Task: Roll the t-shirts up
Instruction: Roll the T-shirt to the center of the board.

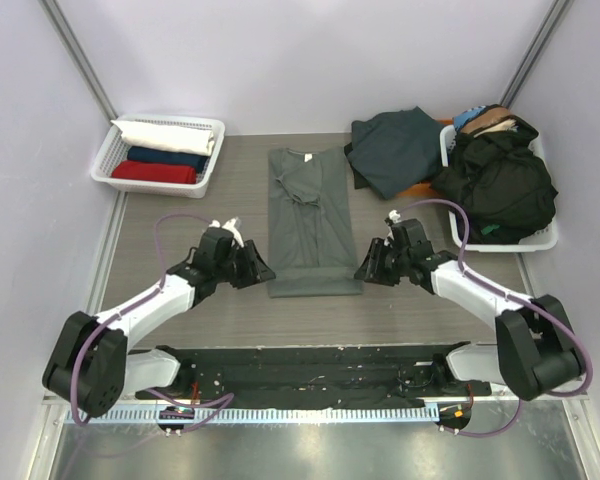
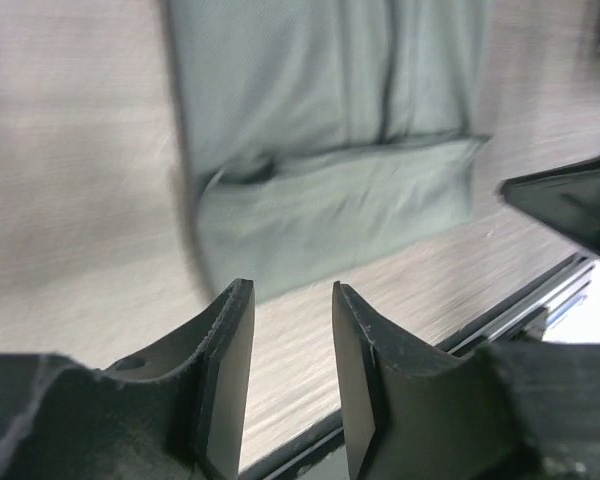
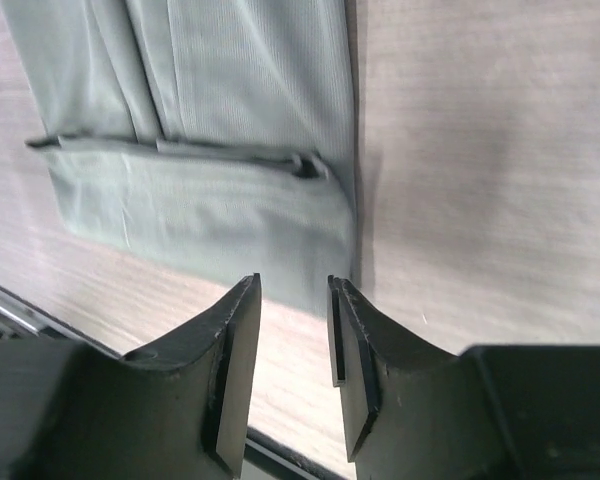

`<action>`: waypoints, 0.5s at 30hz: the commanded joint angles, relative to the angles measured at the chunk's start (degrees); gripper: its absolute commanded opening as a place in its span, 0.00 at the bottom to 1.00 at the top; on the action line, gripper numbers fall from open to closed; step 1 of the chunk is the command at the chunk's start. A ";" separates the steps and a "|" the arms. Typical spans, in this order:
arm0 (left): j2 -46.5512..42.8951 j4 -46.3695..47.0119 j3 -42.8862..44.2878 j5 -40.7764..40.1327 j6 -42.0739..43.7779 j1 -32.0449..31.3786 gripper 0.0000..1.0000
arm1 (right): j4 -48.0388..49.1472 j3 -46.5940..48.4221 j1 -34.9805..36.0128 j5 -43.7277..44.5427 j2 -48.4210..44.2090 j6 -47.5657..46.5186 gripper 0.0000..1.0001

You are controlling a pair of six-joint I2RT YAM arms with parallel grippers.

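A sage-grey t-shirt (image 1: 309, 220) lies flat in the middle of the table, folded into a long strip, neck label at the far end. Its near hem is folded over once into a band (image 1: 315, 286). My left gripper (image 1: 264, 272) is open and empty just left of that band's corner; the band also shows in the left wrist view (image 2: 330, 215). My right gripper (image 1: 363, 272) is open and empty just right of the band's other corner, which shows in the right wrist view (image 3: 210, 215). Neither gripper touches the cloth.
A white lattice basket (image 1: 108, 162) at the far left holds rolled white, navy and red shirts. A dark teal shirt (image 1: 395, 148) lies at the far right beside a white basket (image 1: 540, 240) heaped with black clothes. A black rail (image 1: 310, 360) runs along the near edge.
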 commanded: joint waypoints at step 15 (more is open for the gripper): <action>3.15 0.42 -5.48 -3.69 0.32 -4.52 0.44 | -1.26 -2.68 0.76 -0.95 2.27 -4.62 0.36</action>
